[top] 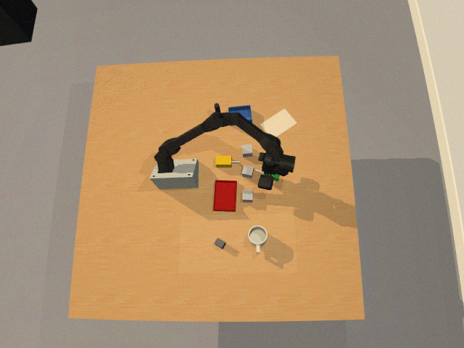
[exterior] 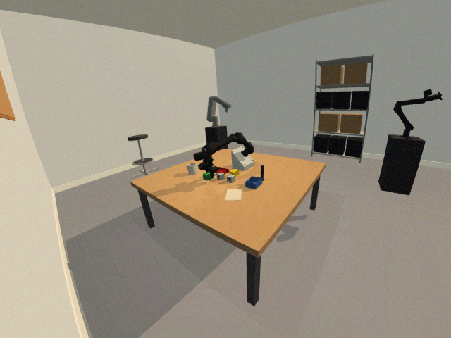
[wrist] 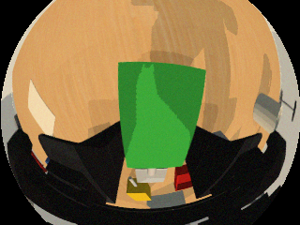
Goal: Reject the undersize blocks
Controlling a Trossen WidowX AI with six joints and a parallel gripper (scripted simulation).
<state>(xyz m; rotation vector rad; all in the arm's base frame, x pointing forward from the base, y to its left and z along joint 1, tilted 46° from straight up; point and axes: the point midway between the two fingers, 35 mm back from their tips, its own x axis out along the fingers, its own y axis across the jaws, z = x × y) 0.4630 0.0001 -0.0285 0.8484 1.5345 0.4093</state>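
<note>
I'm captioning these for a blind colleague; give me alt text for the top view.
Black robot arm's jaws grip the green gauge, its pin pointing at the middle of three steel blocks. A red tray lies beside them.

The claw [top: 270,176] [exterior: 208,174] [wrist: 153,122] grips the green gauge [top: 276,177] [exterior: 207,176] [wrist: 159,114], its pale pin toward the middle of 3 grey blocks [top: 247,171] [exterior: 220,176] [wrist: 151,176], lined up near the flat red tray [top: 225,196] [exterior: 222,170] [wrist: 184,181].

One green gauge [top: 276,177] [exterior: 207,176] [wrist: 159,114] in the jaws; outside them, three steel blocks [top: 247,170] [exterior: 220,176] [wrist: 151,176], one yellow gauge [top: 223,161] [exterior: 234,172] [wrist: 139,192], two trays [top: 225,196] [exterior: 251,184] [wrist: 184,179], one cup [top: 257,235] [exterior: 191,169] [wrist: 266,112].
</note>
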